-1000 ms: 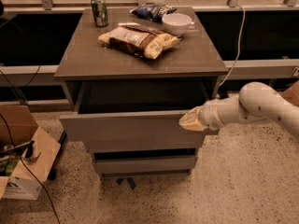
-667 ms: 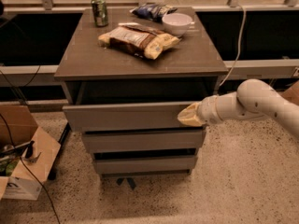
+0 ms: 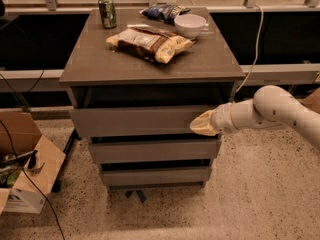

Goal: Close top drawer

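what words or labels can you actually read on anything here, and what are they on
No text can be read as words.
Green can: print too blurred to read.
Tan snack bag: label print too blurred to read.
Blue bag: too blurred to read.
Cardboard box: a dark mark, unreadable.
Top drawer: plain front with no text; the gripper is at its right end.

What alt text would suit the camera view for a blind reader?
A white robot arm's gripper presses the right end of the nearly shut top drawer of a grey cabinet. On the cabinet stand a green can and a white bowl beside snack bags; an open cardboard box sits on the floor nearby.
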{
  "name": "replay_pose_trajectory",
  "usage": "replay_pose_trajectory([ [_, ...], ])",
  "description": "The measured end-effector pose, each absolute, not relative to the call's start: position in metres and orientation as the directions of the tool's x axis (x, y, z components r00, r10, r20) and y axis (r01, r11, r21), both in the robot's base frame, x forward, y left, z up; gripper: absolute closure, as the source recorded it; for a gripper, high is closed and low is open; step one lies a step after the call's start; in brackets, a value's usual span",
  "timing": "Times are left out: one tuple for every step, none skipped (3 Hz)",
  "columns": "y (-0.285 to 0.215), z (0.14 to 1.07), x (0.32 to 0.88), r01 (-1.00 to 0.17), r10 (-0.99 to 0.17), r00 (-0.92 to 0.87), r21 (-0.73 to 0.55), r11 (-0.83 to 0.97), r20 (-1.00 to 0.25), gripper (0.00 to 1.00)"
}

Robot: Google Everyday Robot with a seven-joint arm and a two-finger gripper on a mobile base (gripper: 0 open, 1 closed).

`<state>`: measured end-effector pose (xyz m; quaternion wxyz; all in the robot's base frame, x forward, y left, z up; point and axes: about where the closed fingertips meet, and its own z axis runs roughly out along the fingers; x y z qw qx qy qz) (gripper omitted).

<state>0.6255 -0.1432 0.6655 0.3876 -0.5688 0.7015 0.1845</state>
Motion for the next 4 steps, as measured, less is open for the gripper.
replay_pose_trajectory([
  [-0.1409,0.6642,0.6253,-0.943,-0.654,-0.052,-0.18,0.282,-0.754,0.34],
  [-0.1385,0.663,0.6251,-0.944,-0.654,-0.051,-0.177,0.278,-0.755,0.12],
  [-0.1366,0.662,0.6249,-0.945,-0.653,-0.05,-0.175,0.275,-0.756,0.0],
  [-0.1366,0.662,0.6249,-0.945,-0.653,-0.05,-0.175,0.275,-0.756,0.0],
])
